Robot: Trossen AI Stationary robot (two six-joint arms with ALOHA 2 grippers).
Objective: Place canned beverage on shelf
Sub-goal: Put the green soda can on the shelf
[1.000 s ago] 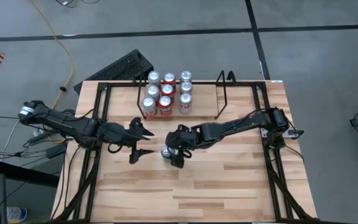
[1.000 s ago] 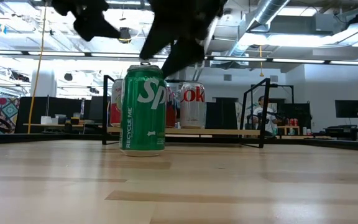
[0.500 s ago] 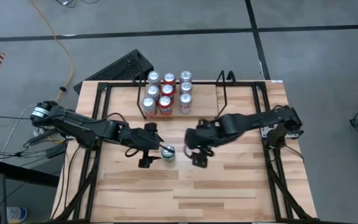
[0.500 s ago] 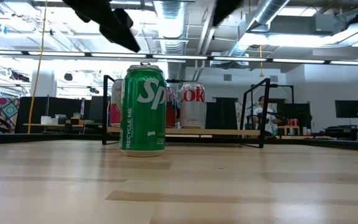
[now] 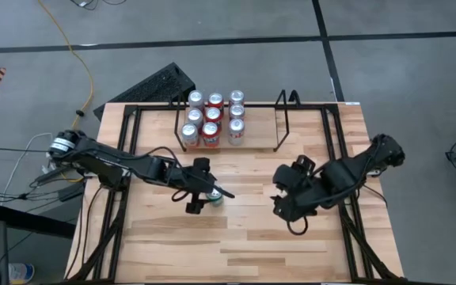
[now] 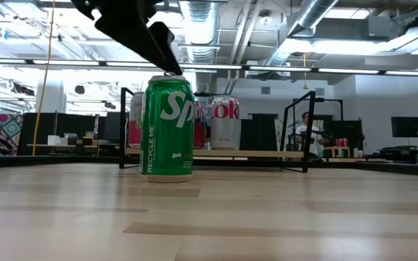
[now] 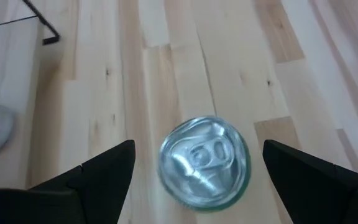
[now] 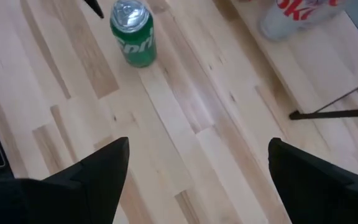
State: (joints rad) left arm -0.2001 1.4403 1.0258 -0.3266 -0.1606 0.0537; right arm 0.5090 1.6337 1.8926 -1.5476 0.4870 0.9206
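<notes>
A green canned beverage stands upright on its base on the wood table, near the middle. My left gripper hovers open just over it. In the left wrist view its fingers stand on either side of the can's silver top without touching. My right gripper is open and holds nothing, off toward the table's right; its wrist view shows the can well away. The shelf stands at the far edge with several cans on its left part.
A black tubular frame runs around the tabletop. The shelf's right half has free floor. A silver and red can stands on the shelf by its wire end. Bare wood lies toward the near edge.
My right gripper, which stood over the green can, has drawn away toward the table's right edge and risen, turning as it went. My left gripper has moved right and down until it hovers over the can. The can has stayed upright in place.
</notes>
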